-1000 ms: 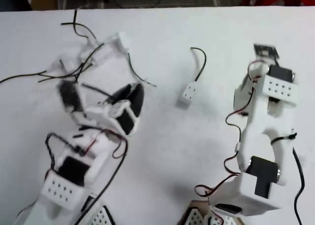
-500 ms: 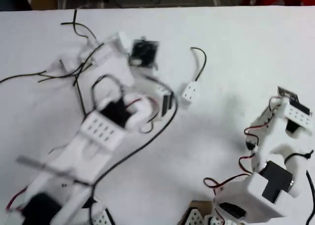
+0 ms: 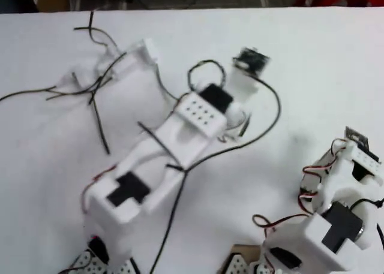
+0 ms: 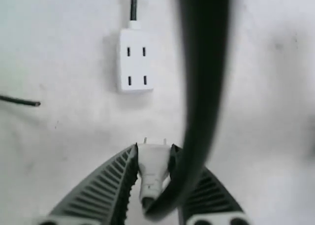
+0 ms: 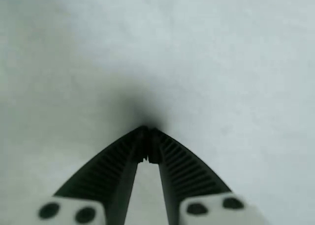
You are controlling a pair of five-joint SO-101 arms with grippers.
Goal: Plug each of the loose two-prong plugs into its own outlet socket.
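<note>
white tabletop (image 3: 312, 58) carries the whole job. my left pincer (image 4: 153, 150) is closed down on a white two-prong plug (image 4: 150, 171), prongs pointing toward the outlet socket (image 4: 135, 60). that socket lies flat on the table just ahead, apart from the prongs. its face shows two pairs of slots, both unoccupied. a black cable (image 4: 203, 77) hangs across the left wrist view. my right pincer (image 5: 147, 141) hangs over bare table, tips pressed together, holding nothing.

progress, as judged: no plug is seated yet. this one is lined up but not inserted. a tangle of cords (image 3: 90, 82) lies on the far side, to my left; what it holds i cannot tell.

markings: no writing or labels can be read.
</note>
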